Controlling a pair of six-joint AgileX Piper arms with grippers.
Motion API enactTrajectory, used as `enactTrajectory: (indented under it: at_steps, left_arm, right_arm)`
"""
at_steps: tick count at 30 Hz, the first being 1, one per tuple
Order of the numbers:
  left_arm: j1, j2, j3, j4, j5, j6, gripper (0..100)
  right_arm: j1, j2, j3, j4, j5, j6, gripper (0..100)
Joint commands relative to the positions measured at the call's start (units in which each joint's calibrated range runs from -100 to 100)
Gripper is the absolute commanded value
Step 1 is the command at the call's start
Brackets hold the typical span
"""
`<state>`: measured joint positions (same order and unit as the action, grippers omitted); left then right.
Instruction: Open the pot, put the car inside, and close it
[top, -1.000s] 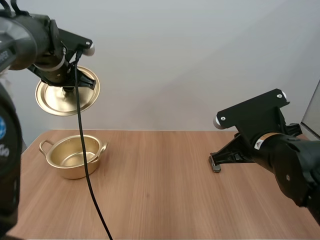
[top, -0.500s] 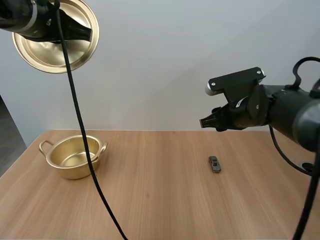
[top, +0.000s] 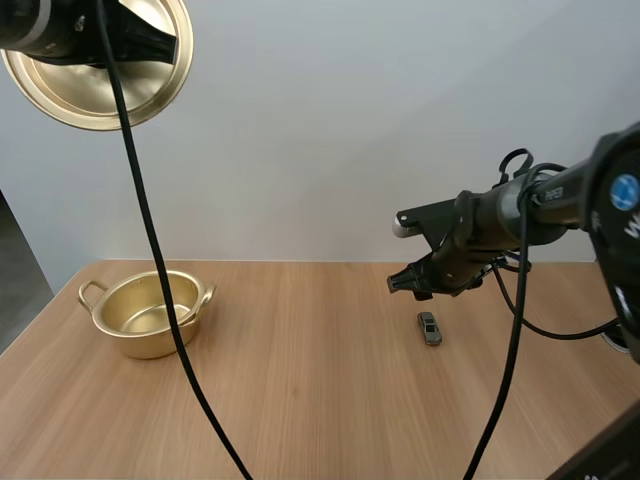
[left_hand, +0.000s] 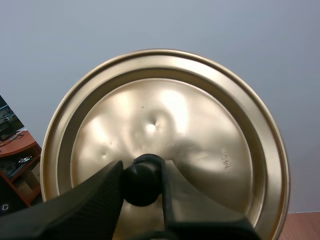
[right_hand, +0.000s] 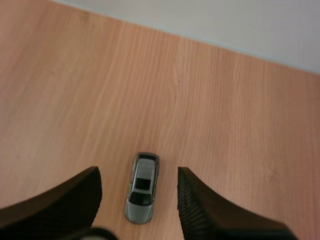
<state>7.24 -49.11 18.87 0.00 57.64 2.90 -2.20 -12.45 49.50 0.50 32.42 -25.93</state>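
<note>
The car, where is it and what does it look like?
Look at the wooden table, on its right side, far from the gold pot at the left. Just under the open right tool lies the car. It is tiny and silver-grey, while the pot is big and shiny gold.
</note>
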Motion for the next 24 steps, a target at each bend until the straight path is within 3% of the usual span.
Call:
enactTrajectory:
  at_steps: [1,24]
  left_arm:
    - [0.0,0.0,0.0,0.0,0.0,0.0,0]
    - [0.0,0.0,0.0,0.0,0.2,1.0,0]
  right_arm:
    - [-0.2,4.2,-0.6,0.0,0.0,0.0,77]
    - [-0.4,12.0,-2.4,0.0,-3.9,-2.2,75]
